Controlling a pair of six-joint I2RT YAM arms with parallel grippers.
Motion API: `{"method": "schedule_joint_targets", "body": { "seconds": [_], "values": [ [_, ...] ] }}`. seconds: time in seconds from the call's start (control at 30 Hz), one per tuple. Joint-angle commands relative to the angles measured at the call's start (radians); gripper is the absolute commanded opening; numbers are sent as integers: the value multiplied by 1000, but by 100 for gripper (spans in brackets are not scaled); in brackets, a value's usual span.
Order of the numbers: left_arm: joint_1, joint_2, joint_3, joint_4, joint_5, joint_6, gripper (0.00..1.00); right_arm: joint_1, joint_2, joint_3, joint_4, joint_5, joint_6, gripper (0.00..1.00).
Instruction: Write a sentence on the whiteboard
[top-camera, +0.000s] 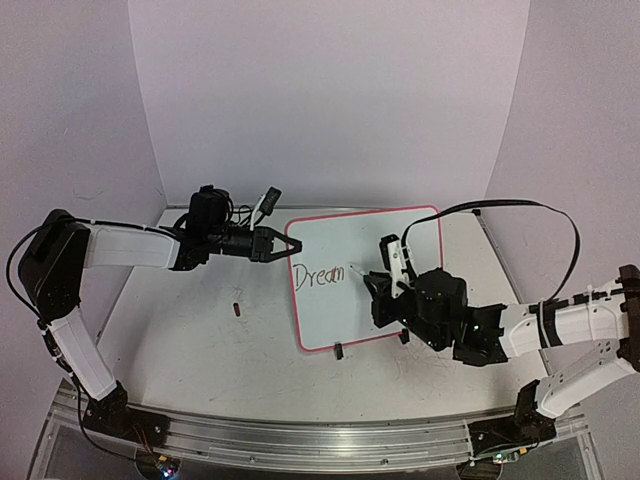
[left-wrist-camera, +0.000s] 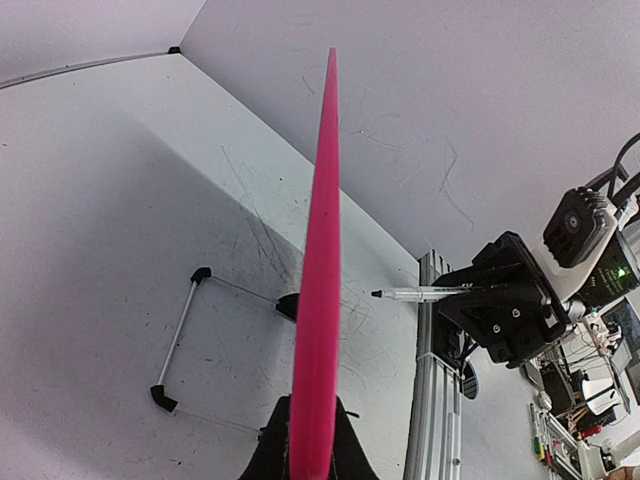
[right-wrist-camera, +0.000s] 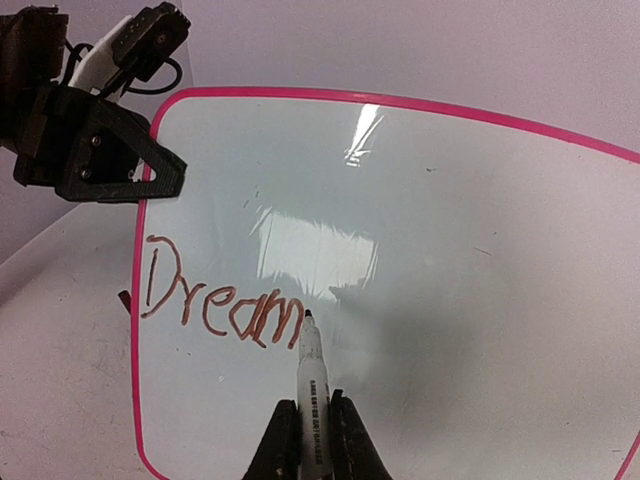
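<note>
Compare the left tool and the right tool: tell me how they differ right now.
The left tool is shut on the whiteboard's pink rim; the right tool is shut on a marker. The left tool sits at the board's edge; the right tool hangs over its face, marker tip beside "Dream". Both are closed on something.

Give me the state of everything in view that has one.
whiteboard: tilted up, left edge clamped in the left claw.
sentence: unfinished, only "Dream" written.
marker: uncapped, tip at the whiteboard just past the "m".
left claw: shut on whiteboard.
right claw: shut on marker.
small dark piece: lying loose, left of the whiteboard.
</note>
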Motion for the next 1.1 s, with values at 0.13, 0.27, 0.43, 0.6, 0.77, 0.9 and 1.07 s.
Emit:
{"method": "schedule_joint_targets", "body": {
  "seconds": [0.13,0.27,0.43,0.6,0.77,0.9,1.07],
  "values": [
    [3,-17,6,-36,-50,17,0,-7,32,40,35,14,-34,0],
    [3,-18,6,-35,-50,17,0,-7,30,39,46,10,-38,0],
    [3,-16,7,-36,-50,17,0,-8,51,42,43,54,-22,0],
    [3,-17,7,-36,-49,17,0,-8,57,50,36,64,-19,0],
    [3,-18,7,-36,-47,17,0,-9,70,61,41,58,-19,0],
    [3,-19,7,-35,-47,17,0,-10,88,72,45,62,-15,0],
    [2,-19,6,-36,-46,16,0,-10,101,79,47,77,-6,0]
  ]
}}
